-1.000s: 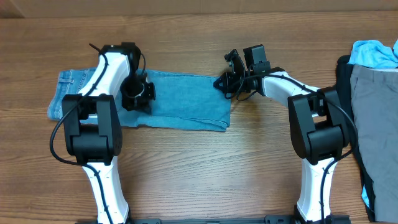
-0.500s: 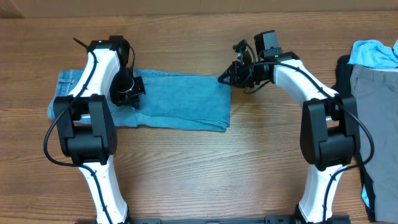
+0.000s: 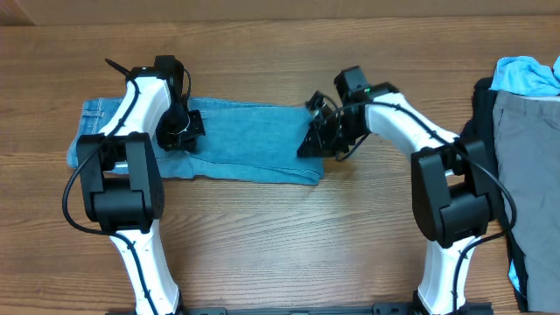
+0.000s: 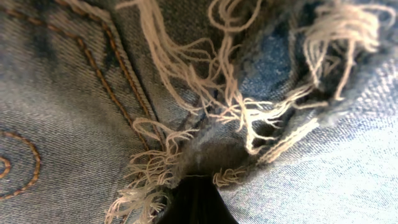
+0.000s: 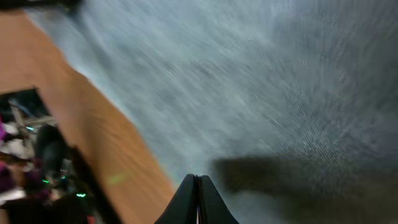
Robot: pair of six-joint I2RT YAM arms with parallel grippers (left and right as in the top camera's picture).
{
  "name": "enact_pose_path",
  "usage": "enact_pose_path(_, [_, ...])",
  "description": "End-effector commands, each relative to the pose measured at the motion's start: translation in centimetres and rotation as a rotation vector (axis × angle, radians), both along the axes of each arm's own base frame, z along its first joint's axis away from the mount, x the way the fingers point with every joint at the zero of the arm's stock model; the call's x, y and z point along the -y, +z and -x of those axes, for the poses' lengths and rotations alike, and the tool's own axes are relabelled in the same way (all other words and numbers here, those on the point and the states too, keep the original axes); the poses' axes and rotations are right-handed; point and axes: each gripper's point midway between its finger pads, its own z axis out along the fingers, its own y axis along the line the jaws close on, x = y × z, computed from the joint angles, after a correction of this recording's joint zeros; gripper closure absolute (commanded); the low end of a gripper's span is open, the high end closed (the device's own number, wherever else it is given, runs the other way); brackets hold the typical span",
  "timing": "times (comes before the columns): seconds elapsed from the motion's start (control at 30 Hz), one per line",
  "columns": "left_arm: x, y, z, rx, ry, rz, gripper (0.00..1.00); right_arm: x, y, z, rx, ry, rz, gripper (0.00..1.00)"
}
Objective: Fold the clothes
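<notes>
The light-blue denim jeans (image 3: 254, 140) lie folded in a long flat strip across the table, waist end at the left. My left gripper (image 3: 179, 131) stands over the left part of the strip. In the left wrist view its dark tip (image 4: 196, 200) is shut and rests against the denim (image 4: 74, 93), amid frayed white threads beside orange pocket stitching. My right gripper (image 3: 313, 142) hovers at the strip's right end. Its fingers (image 5: 199, 200) are pressed together with nothing between them, low over the blurred denim (image 5: 280, 81) near the edge.
A pile of other garments sits at the table's right edge: a sky-blue one (image 3: 525, 74) at the back, a grey one (image 3: 529, 157) and a black one (image 3: 481, 114) beneath. Bare wooden table (image 3: 280, 245) lies in front of the jeans.
My right gripper has swung from the jeans' far right corner toward the front, along the right end. My left gripper shifted slightly left a second ago and has held still since.
</notes>
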Motion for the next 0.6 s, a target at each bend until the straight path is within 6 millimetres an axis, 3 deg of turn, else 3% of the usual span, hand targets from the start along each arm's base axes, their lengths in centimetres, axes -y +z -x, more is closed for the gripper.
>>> enact_pose_path(0.0, [-0.5,-1.3,0.9,-0.026,0.008,-0.021,0.96,0.9,-2.3,1.4,0.045,0.033,0.073,0.96])
enact_pose_path(0.23, [-0.5,-1.1,0.8,-0.02,0.008,-0.02,0.96,1.6,-5.7,3.1,0.053,0.026,0.069,0.96])
enact_pose_path(0.47, [-0.3,4.9,-2.8,0.102,0.022,0.013,0.96,1.9,-6.6,3.9,0.051,0.026,0.071,0.96])
enact_pose_path(0.57, [0.2,6.4,-4.1,0.151,0.015,0.026,0.96,1.8,-6.6,3.9,0.053,0.026,0.069,0.96])
